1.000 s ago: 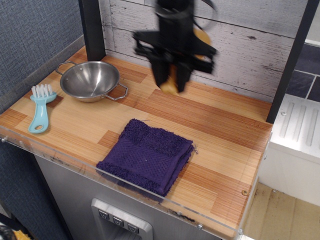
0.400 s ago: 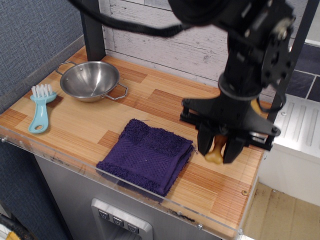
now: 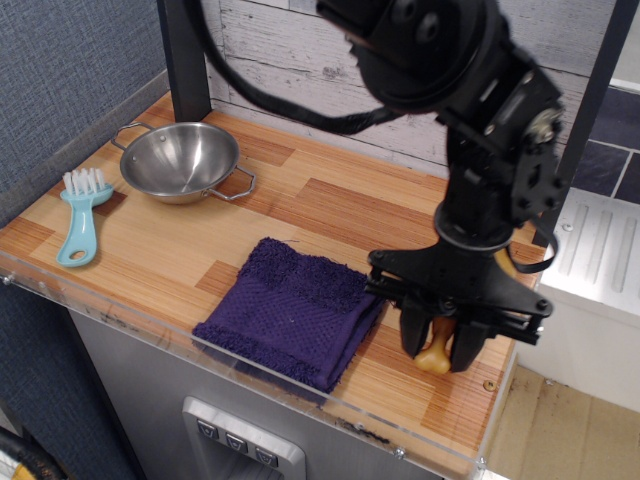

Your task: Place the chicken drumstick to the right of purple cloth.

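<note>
A wooden worktop (image 3: pixel 300 215) of striped, butcher-block planks filled most of the view, with a clear acrylic strip along its near edge. At the back left stood a steel bowl (image 3: pixel 182 160) with two wire loop handles, upright and showing nothing inside. Just beside it, toward the left edge, lay a light blue brush (image 3: pixel 81 218) with white bristles, its head near the bowl and its handle pointing toward the front. Behind the worktop rose a whitewashed plank wall (image 3: pixel 300 60), and a dark post (image 3: pixel 184 55) stood at the back left corner. Below the front edge sat a grey panel with a row of buttons (image 3: pixel 238 440).
</note>
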Robot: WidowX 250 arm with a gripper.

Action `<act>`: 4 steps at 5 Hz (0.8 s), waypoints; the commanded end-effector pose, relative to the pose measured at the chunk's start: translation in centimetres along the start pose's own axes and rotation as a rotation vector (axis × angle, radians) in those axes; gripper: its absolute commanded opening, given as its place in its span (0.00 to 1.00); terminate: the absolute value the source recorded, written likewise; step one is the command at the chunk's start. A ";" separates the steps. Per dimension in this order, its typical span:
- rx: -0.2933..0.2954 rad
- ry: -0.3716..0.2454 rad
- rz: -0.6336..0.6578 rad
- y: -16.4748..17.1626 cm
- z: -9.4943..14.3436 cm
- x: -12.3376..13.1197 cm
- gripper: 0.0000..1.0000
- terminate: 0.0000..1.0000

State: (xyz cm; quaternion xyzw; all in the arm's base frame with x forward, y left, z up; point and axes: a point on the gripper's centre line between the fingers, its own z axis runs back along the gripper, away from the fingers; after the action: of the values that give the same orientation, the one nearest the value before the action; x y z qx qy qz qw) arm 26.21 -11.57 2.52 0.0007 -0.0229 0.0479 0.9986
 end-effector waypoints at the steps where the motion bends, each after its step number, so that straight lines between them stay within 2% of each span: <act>1: -0.022 0.026 -0.021 1.0 -1.2 0.1 0.00 0.00; 2: -0.026 0.048 -0.029 1.1 -1.3 0.0 1.00 0.00; 3: -0.063 -0.015 -0.040 1.2 1.3 0.5 1.00 0.00; 4: -0.084 -0.131 -0.050 2.1 6.1 1.3 1.00 0.00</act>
State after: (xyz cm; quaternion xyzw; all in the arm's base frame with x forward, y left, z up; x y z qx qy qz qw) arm 26.76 -9.37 7.48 -0.0294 -0.0668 0.0189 0.9972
